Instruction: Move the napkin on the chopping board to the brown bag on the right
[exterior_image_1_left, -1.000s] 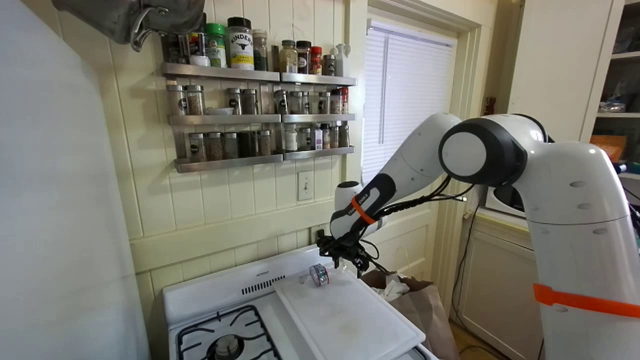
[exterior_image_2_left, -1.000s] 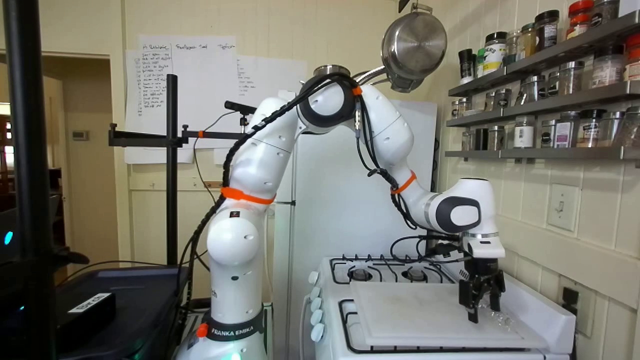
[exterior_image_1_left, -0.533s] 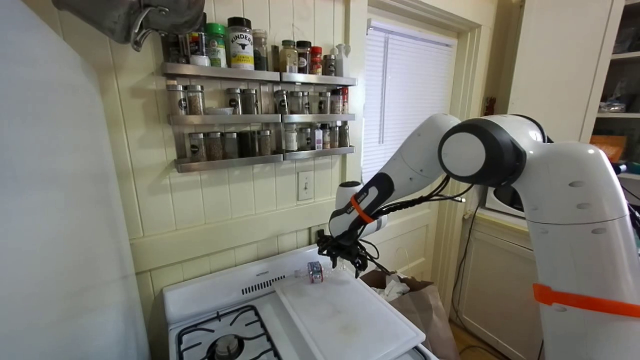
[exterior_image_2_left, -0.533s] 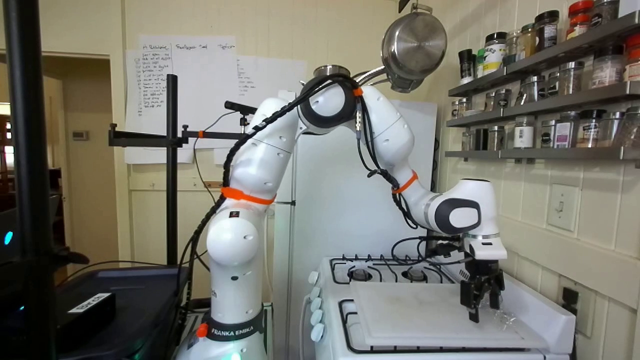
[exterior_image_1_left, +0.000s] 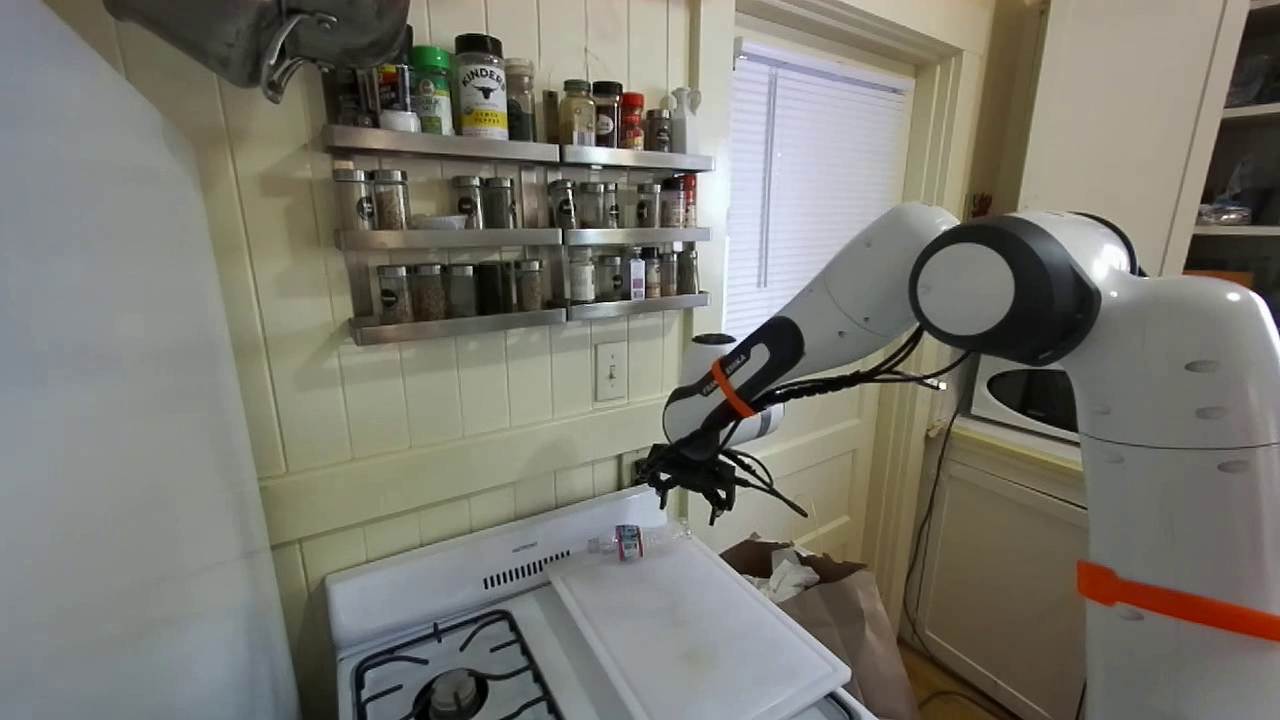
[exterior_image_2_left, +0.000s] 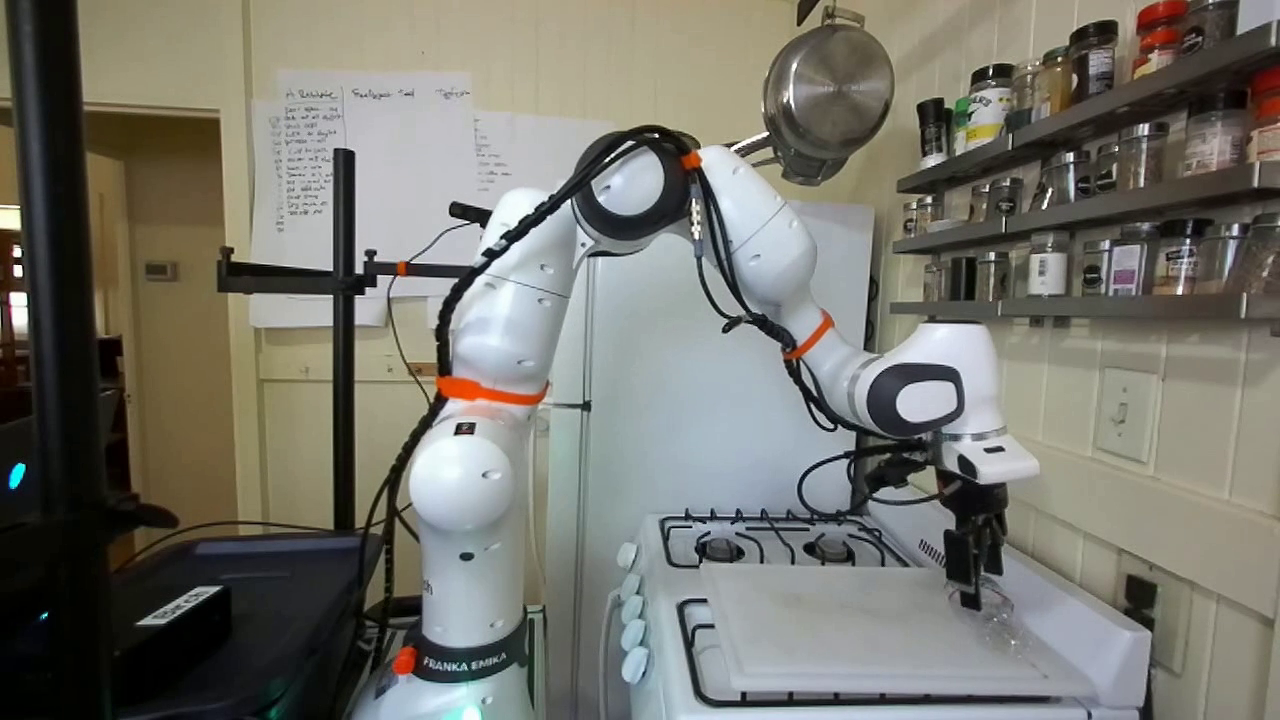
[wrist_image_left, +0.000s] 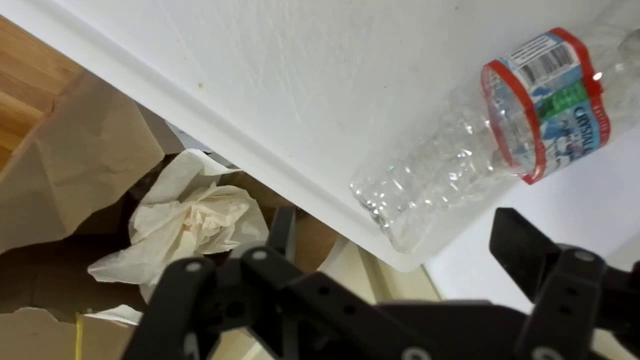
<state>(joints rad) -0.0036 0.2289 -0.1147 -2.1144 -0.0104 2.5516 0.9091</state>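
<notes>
Set in a kitchen, as shown by a stove (exterior_image_1_left: 550, 630), spice jars (exterior_image_1_left: 428, 291) lined along wall shelves (exterior_image_1_left: 450, 240) and a hanging pan (exterior_image_2_left: 830, 95).

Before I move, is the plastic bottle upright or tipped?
Tipped: in the wrist view, the plastic bottle lies on its side along one end of the chopping board.

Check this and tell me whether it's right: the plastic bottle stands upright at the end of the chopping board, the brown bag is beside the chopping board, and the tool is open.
Not quite: the plastic bottle isn't upright. The wrist view shows it lying on its side at the end of the chopping board. The brown bag is beside the chopping board, and the tool is open, as you say.
</notes>
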